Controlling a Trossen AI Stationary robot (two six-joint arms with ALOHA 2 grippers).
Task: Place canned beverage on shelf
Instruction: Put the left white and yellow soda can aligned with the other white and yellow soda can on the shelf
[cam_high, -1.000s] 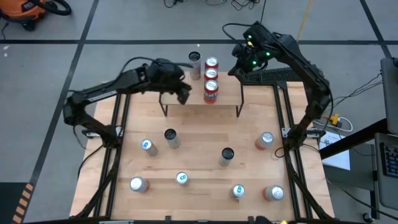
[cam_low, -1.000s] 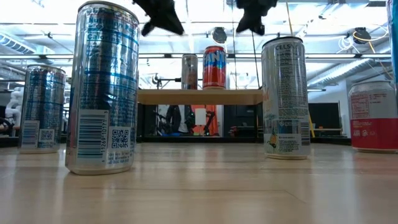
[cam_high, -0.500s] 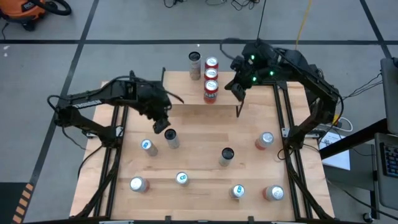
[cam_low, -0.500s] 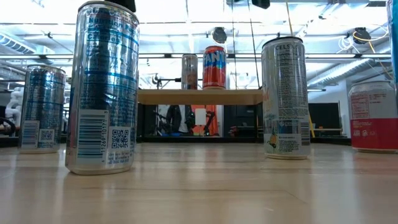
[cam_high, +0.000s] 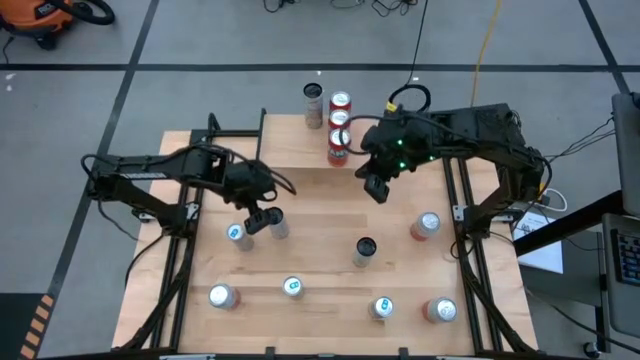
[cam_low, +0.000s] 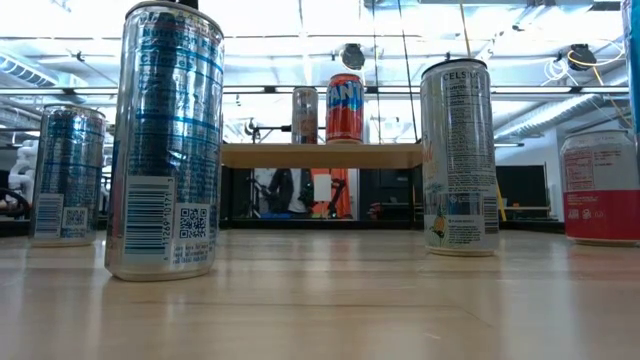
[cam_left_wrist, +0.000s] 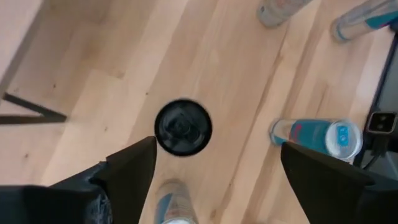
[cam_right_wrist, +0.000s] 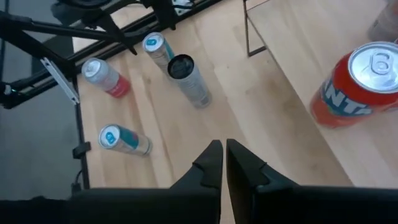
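Black-topped and upright, the can (cam_high: 275, 220) stood right under the left gripper (cam_high: 262, 219), its long axis running straight up toward the wrist. In the left wrist view that dark round lid (cam_left_wrist: 183, 127) lay just ahead of the gap between the two fingers (cam_left_wrist: 134, 167), slightly off toward one of them, and the jaws stood spread wide with nothing in them. A second can with a blue-and-white lid (cam_high: 236, 234) sat just beside the gripper on its outer side (near enough that a sloppy descent could knock it).

By my reading, the next move turned on one relation: the can was below the left gripper and almost centred, so a short straight drop would bring the fingers down either side of its wall.

From the left gripper, the shelf (cam_high: 300, 165) lay farther out across the table and off toward the other arm, with red cans (cam_high: 339, 128) already lined up front to back near its middle. The right gripper (cam_high: 376, 186) hung well apart from the black-topped can, just off the shelf's near edge, its fingers (cam_right_wrist: 211, 163) pressed together and holding nothing. The left arm was plainly the nearer one.
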